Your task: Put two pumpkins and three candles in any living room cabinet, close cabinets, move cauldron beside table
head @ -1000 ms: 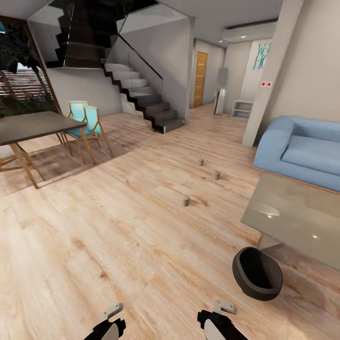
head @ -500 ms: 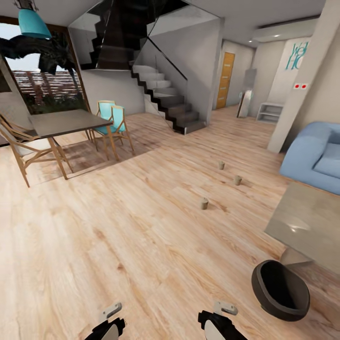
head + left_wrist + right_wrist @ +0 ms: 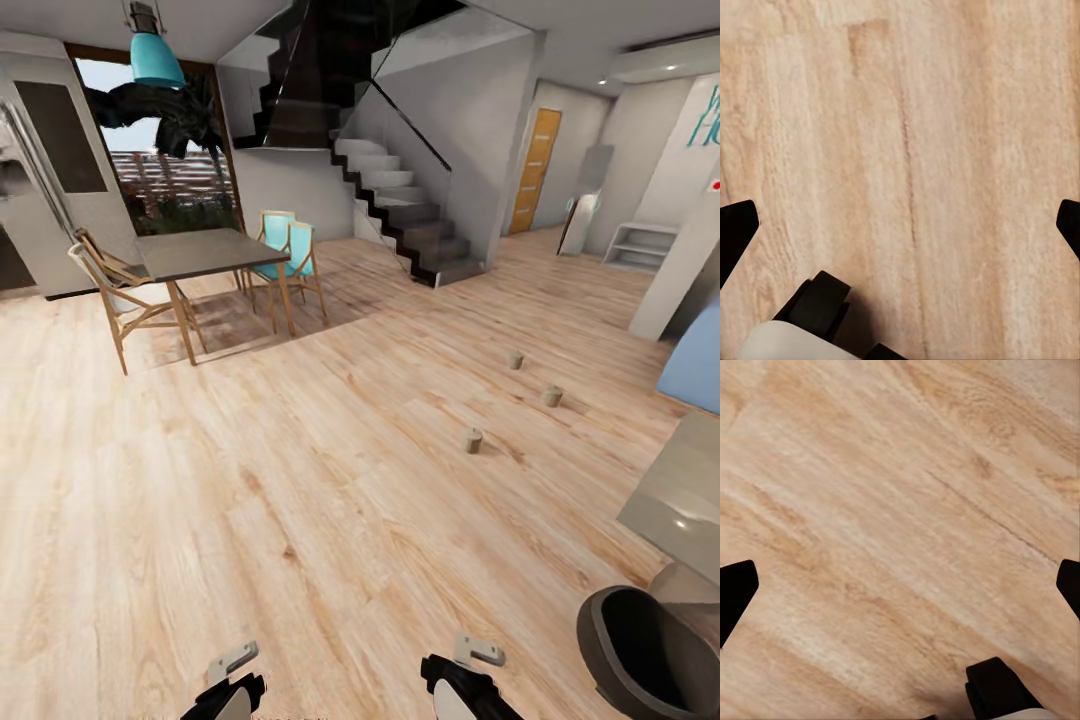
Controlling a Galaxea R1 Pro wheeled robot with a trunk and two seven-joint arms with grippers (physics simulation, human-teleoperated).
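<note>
Left pincer [image 3: 900,217]: fingertips at the two far edges of the left wrist view, spread wide, nothing between them but bare wooden floor [image 3: 945,112]. In the head view this arm sits low, tucked near the body.

Right pincer [image 3: 900,577]: same posture, fingers spread wide over floor planks, holding nothing.

Three candles stand upright on the floor, well ahead of the right pincer and off to its right, well apart from each other. Nearest candle [image 3: 473,440]; middle candle [image 3: 552,396] farther out and more to the right; far candle [image 3: 515,360] beyond both. Judgement: short stiff cylinders, light, smooth-sided, likely to tip or roll if nudged. Best taken from above, fingers closing across the round side near mid-height, one at a time.

Cauldron [image 3: 650,665]: on the floor just right of the right pincer, close by, mouth facing up, touching or just beside the leg of the low glass-topped surface [image 3: 690,490]. Judgement: rigid, bulky, probably the heaviest item; belly too wide for the fingers, so the rim wall is the place to pinch. It seems already next to that surface.

Dining surface [image 3: 205,252] with chairs is far ahead-left of the left pincer.
</note>
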